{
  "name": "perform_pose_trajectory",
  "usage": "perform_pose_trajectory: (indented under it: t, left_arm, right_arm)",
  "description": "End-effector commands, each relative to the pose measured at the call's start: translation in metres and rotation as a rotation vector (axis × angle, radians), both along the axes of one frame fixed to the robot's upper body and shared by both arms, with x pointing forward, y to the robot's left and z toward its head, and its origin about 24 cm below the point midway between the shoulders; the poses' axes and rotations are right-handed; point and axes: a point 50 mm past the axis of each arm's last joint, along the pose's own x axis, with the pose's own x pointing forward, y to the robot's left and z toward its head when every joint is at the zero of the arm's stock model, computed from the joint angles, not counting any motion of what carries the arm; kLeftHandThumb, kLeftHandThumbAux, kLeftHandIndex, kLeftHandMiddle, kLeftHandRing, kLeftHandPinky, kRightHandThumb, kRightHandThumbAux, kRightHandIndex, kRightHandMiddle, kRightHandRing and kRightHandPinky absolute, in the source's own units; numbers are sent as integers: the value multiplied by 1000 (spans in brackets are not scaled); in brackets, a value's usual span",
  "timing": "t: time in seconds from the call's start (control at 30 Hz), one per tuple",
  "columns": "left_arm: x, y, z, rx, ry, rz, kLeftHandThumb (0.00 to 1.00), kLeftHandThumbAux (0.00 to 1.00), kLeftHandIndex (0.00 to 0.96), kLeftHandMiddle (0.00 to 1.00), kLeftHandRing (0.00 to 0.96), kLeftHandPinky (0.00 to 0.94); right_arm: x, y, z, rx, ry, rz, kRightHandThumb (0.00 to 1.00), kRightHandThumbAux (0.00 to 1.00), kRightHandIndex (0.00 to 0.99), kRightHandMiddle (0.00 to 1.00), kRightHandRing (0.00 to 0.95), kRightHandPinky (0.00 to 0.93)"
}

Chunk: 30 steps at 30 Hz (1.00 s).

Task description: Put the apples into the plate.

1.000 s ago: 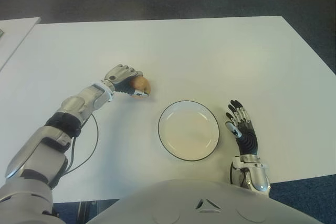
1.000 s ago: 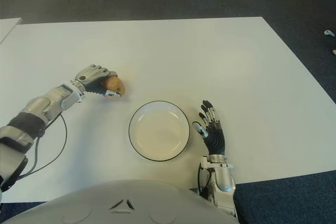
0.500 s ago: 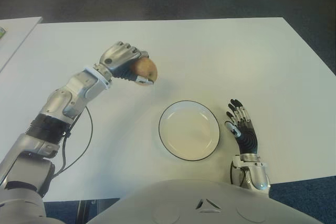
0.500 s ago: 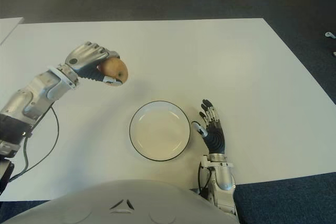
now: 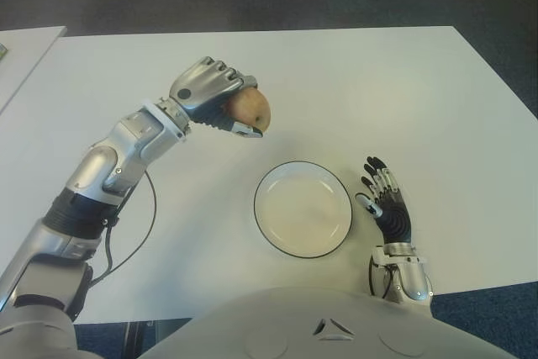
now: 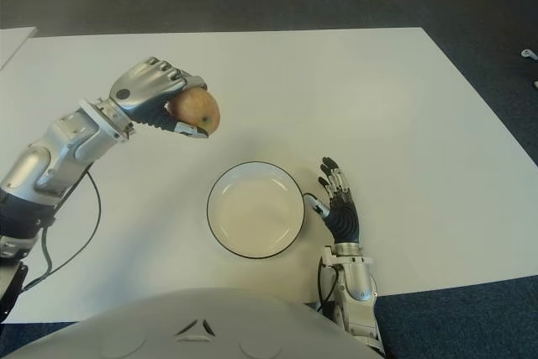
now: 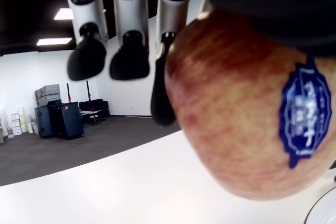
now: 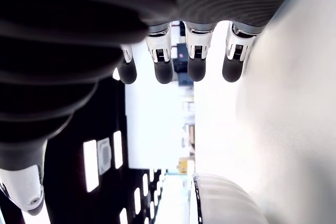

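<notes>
The left hand (image 5: 212,95) is raised above the white table (image 5: 353,81), its fingers curled tight around a red-yellow apple (image 5: 250,109); the apple hangs clear of the surface, up and to the left of the plate (image 5: 303,208), not over it; in the left wrist view the apple (image 7: 247,114) bears a blue sticker (image 7: 303,111). The white, dark-rimmed plate holds nothing; the right hand (image 5: 388,208) shows just to its right, fingers extended, slightly apart and gripping nothing
</notes>
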Motion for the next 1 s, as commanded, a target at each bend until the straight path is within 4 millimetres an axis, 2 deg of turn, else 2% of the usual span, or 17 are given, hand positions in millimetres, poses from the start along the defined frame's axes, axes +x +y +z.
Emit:
perform_pose_trajectory:
  t: [0.03,0.43,0.67,1.0]
  left_arm:
    - [-17,-21,-14,25,44,-48,749,693,445,833,831,800]
    - [-61,-63,-29,70,125,-211,751,693,445,852,856,861]
    - [-68,-75,-45,136,166,-293,751,692,445,851,858,861]
    - [-76,-78,-57,177,223,-338,751,692,445,851,858,844]
  right_arm:
    - [-31,0,-44,30,279,-27,25,592,0,0,0,0]
    - [-31,4,-45,51,260,-44,31,581,0,0,0,0]
    - [-31,5,-44,47,259,-50,35,581,0,0,0,0]
    - [-31,8,-42,64,242,-62,47,566,0,0,0,0]
